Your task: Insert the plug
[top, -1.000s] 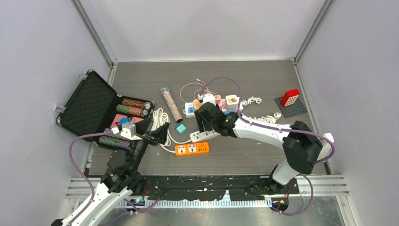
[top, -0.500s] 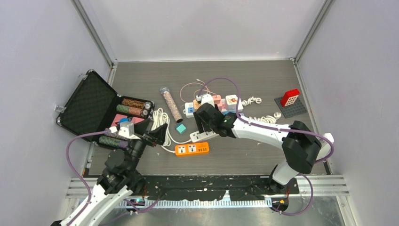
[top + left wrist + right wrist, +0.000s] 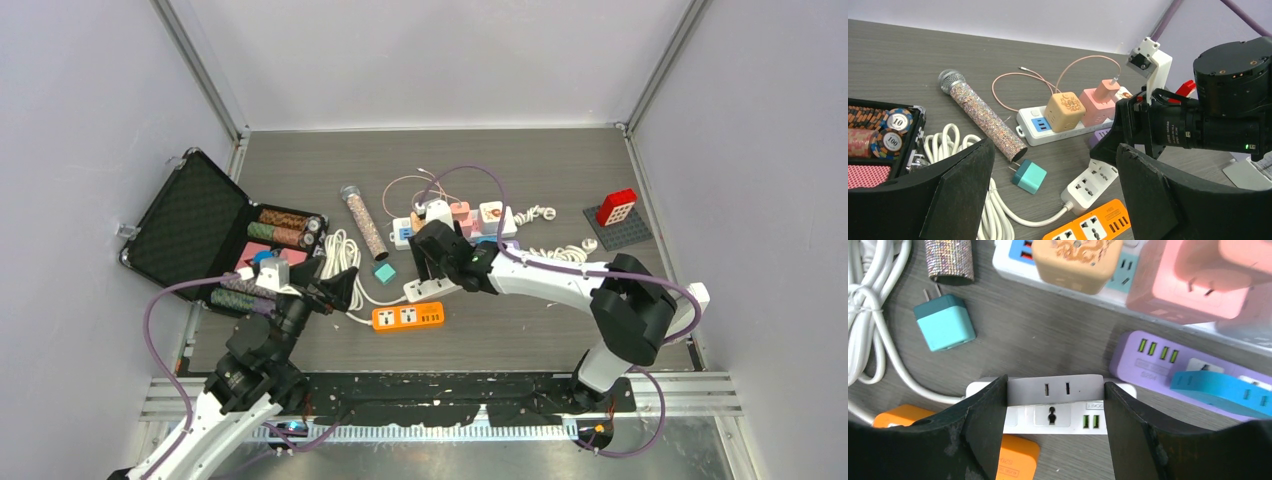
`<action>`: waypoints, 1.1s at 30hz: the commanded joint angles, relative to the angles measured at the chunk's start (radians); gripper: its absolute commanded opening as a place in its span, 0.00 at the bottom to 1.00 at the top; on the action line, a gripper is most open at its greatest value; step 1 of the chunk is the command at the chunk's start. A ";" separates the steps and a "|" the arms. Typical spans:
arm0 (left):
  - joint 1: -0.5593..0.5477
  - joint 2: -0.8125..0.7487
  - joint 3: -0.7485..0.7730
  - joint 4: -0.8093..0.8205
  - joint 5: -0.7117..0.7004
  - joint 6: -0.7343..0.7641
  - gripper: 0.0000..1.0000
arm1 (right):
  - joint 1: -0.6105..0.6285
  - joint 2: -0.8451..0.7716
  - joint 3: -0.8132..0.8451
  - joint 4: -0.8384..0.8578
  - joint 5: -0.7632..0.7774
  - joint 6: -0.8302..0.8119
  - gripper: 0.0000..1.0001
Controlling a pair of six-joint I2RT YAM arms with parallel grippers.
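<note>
My right gripper [image 3: 441, 268] is shut on a white cube plug [image 3: 1055, 389], its face with two slots turned toward the camera. It holds the plug just over the white power strip [image 3: 1058, 418], which lies on the table [image 3: 435, 289] and also shows in the left wrist view [image 3: 1093, 186]. A teal plug [image 3: 944, 328] lies loose to the left [image 3: 383, 272]. My left gripper [image 3: 338, 290] is open and empty, high over the white cable coil [image 3: 953, 150], left of the strips.
An orange power strip [image 3: 408, 317] lies just in front of the white one. Behind are a white strip with tan and pink cube adapters [image 3: 1068, 110], a purple strip [image 3: 1168, 362], a glittery microphone [image 3: 362, 222]. An open case of poker chips [image 3: 215, 235] stands left; red brick on grey plate [image 3: 617, 210] right.
My right gripper with the plug has shifted slightly left over the white strip. My left gripper has edged a little forward.
</note>
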 commanded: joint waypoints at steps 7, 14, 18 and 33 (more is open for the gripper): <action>0.001 0.041 0.039 -0.024 -0.024 -0.025 0.90 | 0.025 -0.031 -0.100 0.061 -0.019 0.021 0.06; 0.001 0.046 0.029 -0.017 -0.034 -0.027 0.90 | 0.072 -0.030 -0.182 0.116 0.089 0.013 0.05; 0.001 0.036 0.027 -0.027 -0.044 -0.030 0.90 | 0.118 -0.025 -0.248 0.168 0.187 0.011 0.05; 0.001 0.030 0.018 -0.028 -0.044 -0.044 0.90 | 0.168 0.074 -0.309 0.135 0.235 0.152 0.06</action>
